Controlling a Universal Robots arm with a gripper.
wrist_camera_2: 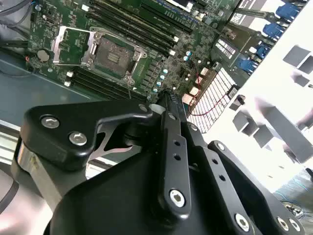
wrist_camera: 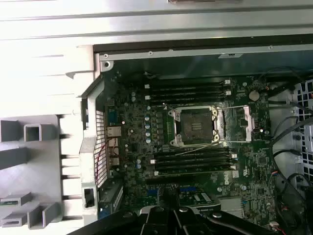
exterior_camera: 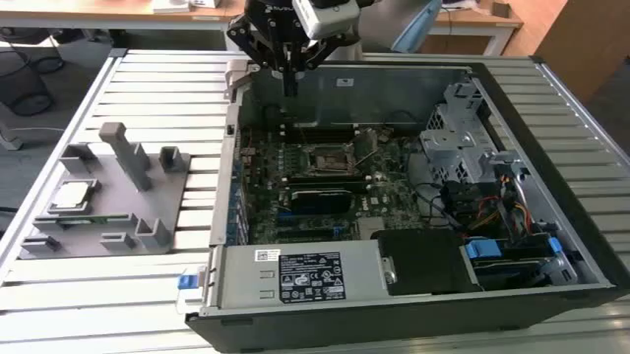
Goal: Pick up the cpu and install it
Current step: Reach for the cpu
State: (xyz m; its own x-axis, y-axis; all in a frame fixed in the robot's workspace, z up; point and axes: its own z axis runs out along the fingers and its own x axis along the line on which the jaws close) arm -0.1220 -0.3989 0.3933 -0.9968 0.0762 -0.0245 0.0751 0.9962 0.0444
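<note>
The cpu [exterior_camera: 71, 193], a small silver square, lies flat on the grey holder [exterior_camera: 118, 221] on the slatted table at the exterior view's left. My gripper [exterior_camera: 291, 90] hangs high over the rear edge of the open computer case [exterior_camera: 551, 243], far from the cpu, fingers pressed together and holding nothing. Below it on the green motherboard sits the bare socket [exterior_camera: 330, 158], seen in both wrist views [wrist_camera_2: 112, 55] [wrist_camera: 195, 126] with its metal load plate [wrist_camera_2: 72, 46] swung open. The fingers [wrist_camera_2: 166, 127] point toward the board.
A long green memory stick [exterior_camera: 91, 219] rests in the holder near the cpu. Black memory slots [wrist_camera: 188, 90] flank the socket. A metal drive cage [exterior_camera: 458, 140], cable bundles [exterior_camera: 492, 210] and a power supply [exterior_camera: 300, 276] crowd the case. Upright posts [exterior_camera: 123, 151] rise from the holder.
</note>
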